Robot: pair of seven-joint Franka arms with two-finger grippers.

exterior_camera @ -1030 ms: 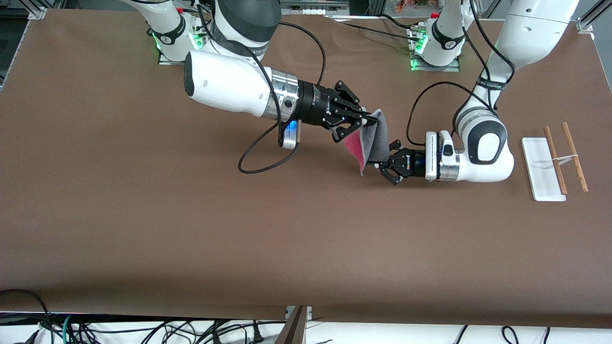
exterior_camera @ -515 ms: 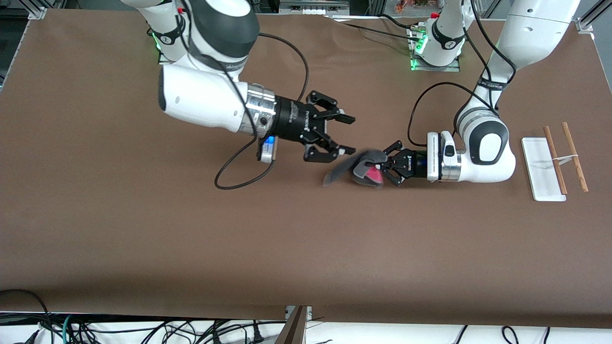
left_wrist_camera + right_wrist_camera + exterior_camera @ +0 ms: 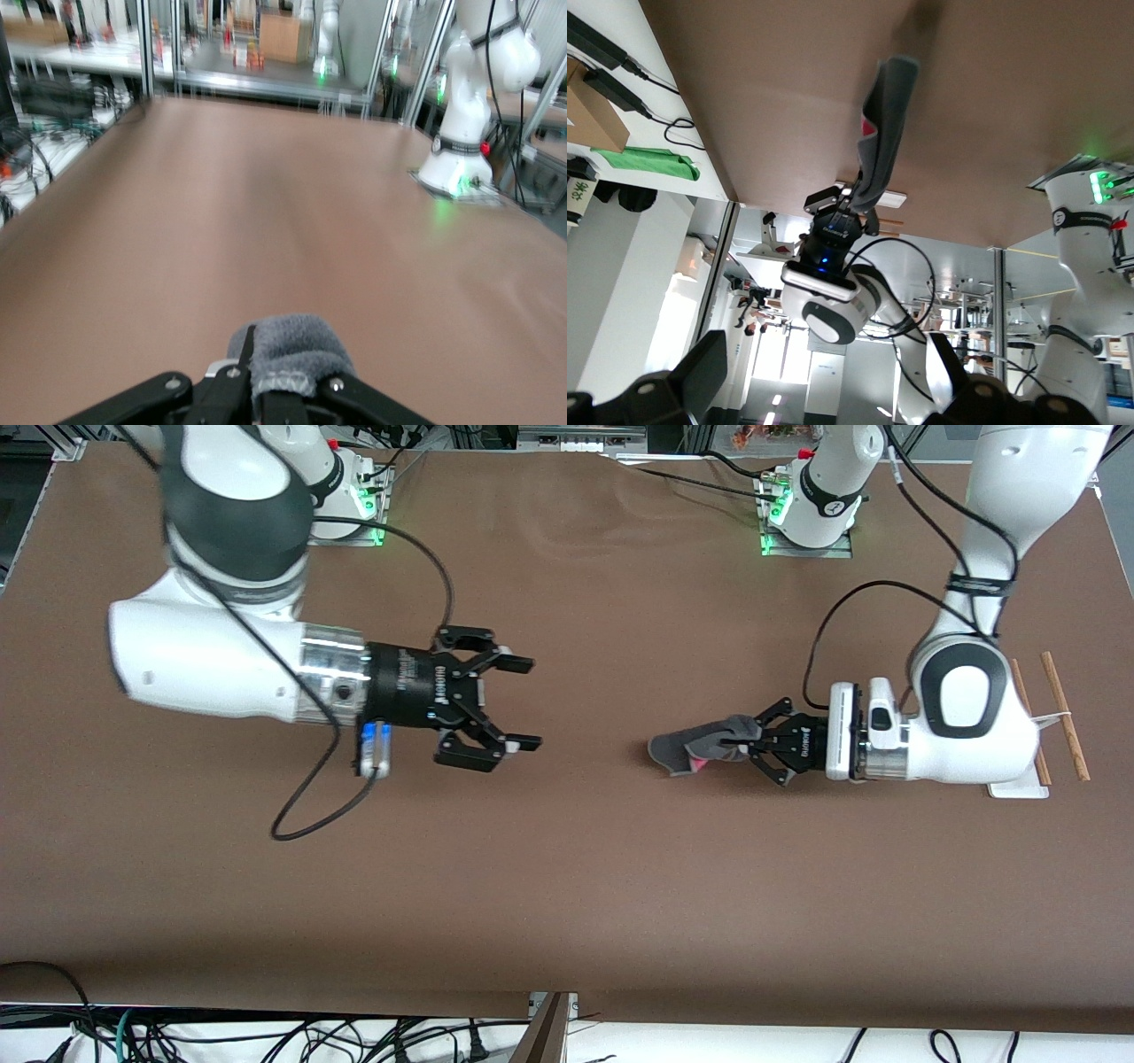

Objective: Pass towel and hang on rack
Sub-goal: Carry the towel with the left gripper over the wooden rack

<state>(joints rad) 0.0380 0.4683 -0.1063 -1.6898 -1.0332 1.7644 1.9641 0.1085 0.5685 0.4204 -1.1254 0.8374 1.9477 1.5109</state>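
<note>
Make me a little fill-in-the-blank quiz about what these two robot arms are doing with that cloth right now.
1. The towel is held by the ____ end effector.
2. The right end effector is ____ and holds nothing.
3. The rack stands at the ____ arm's end of the table.

Missing words: left; open; left

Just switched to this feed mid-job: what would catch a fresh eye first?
The left gripper is shut on the towel, which hangs bunched from it over the table's middle. The right gripper hangs open and empty toward its own end. The rack stands bare beside the left arm.
</note>
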